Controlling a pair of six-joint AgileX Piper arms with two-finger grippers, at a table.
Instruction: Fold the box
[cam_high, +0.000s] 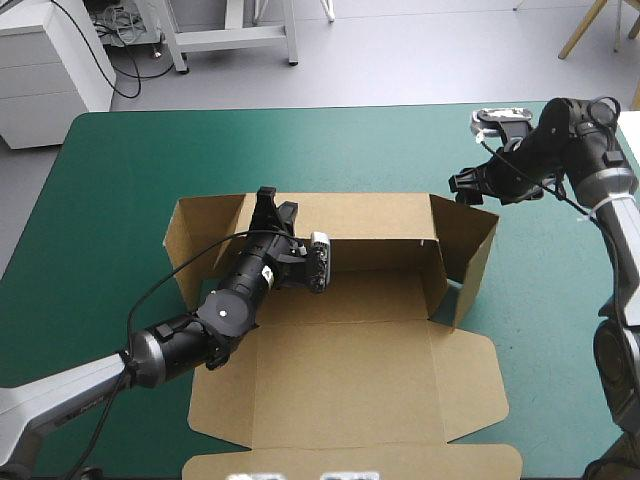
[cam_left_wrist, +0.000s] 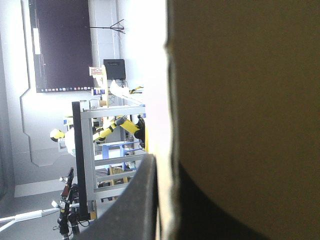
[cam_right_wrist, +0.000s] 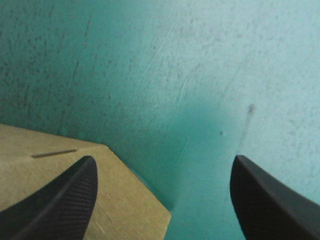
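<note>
Box (cam_high: 350, 350), wall pinched by left gripper (cam_high: 272, 203), near flap cut off.

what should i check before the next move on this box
1. Left gripper has the box: ok, the far wall sits between its fingers.
2. Far wall raised: ok.
3. Right flap raised: ok.
4. Right gripper open: ok, fingers stand apart.
5. Right gripper placed at the box's far right corner: ok, over the teal-green cover beside it.
6. Right gripper touching the board: cannot tell.
</note>
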